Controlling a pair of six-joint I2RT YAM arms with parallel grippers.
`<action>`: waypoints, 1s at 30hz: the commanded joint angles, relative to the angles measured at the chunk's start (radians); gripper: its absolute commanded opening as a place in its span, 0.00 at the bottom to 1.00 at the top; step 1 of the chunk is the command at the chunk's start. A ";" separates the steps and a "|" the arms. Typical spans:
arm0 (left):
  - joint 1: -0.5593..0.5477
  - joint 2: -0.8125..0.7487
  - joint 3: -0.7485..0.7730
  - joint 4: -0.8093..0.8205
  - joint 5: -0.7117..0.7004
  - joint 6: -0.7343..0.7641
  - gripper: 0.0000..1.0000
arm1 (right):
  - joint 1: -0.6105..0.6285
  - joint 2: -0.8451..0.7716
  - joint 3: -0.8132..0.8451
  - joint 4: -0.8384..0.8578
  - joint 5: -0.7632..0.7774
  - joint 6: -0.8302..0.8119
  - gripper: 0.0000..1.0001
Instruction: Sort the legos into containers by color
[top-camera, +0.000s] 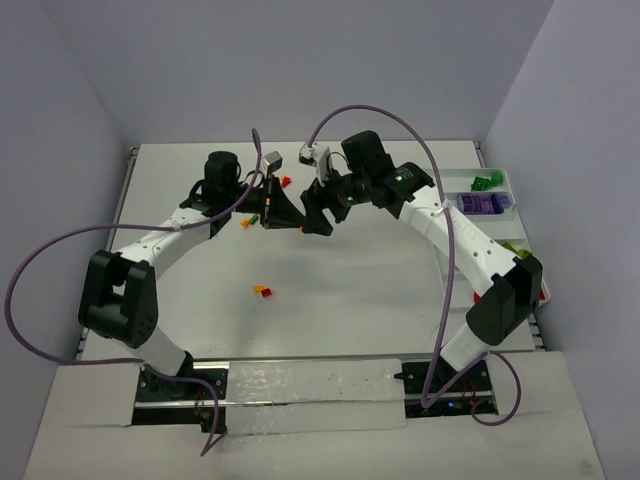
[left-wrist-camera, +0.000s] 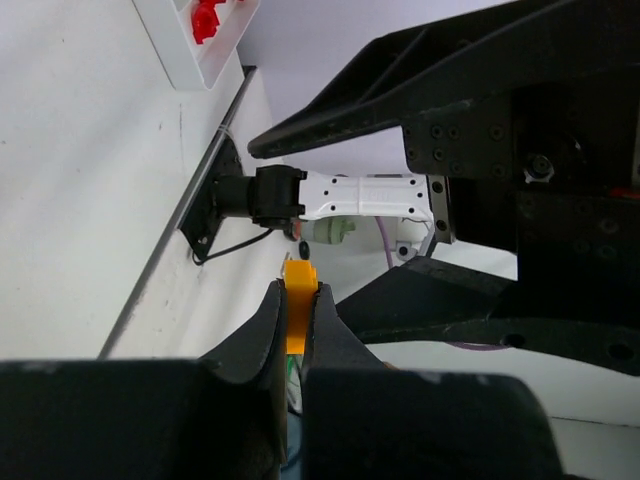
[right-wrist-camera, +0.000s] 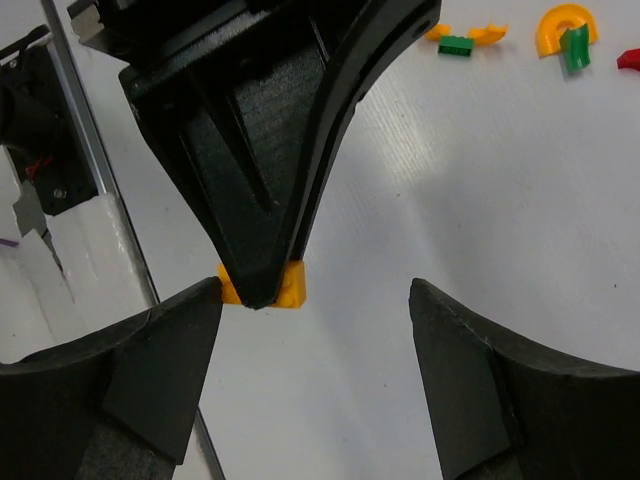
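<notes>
On the left of the top view, the left hand (top-camera: 283, 210) is reaching toward the middle of the worktop (top-camera: 340, 300), and it is clenching an orange brick (left-wrist-camera: 298, 278). Its own wrist view is showing the brick pinched between the two tips, its top poking out above them. At about 7 o'clock from that hand, an orange-and-red pair of bricks (top-camera: 263, 290) is lying loose on the worktop, well apart from both arms. A small orange-and-green cluster (top-camera: 247, 220) is sitting at 9 o'clock, near the hand, and a red-and-yellow bit (top-camera: 285, 181) is lying at 12 o'clock.

Moving right, the right hand (top-camera: 318, 212) is facing the left one tip to tip. Its fingers (right-wrist-camera: 170, 370) are standing wide apart, released, gripping nothing. The left hand's tips and the orange brick are sitting between them, close to one finger, though whether that finger is touching the brick cannot be told.

At 3 o'clock, the white tray (top-camera: 510, 178) is lying along the worktop's edge. Green bricks (top-camera: 487, 182) are sitting in its far compartment and purple bricks (top-camera: 480, 204) in the next one nearer. Red bricks (left-wrist-camera: 205, 18) are showing in another compartment in the left wrist view.
</notes>
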 joint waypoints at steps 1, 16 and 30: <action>-0.005 -0.009 -0.003 0.072 0.039 -0.056 0.00 | 0.035 0.026 0.069 -0.026 0.015 -0.021 0.81; -0.015 0.002 -0.018 0.128 0.060 -0.091 0.00 | 0.055 0.026 0.072 -0.030 0.011 -0.059 0.42; 0.135 -0.027 0.053 -0.167 -0.092 0.173 0.99 | -0.014 -0.073 -0.079 -0.033 0.094 -0.072 0.14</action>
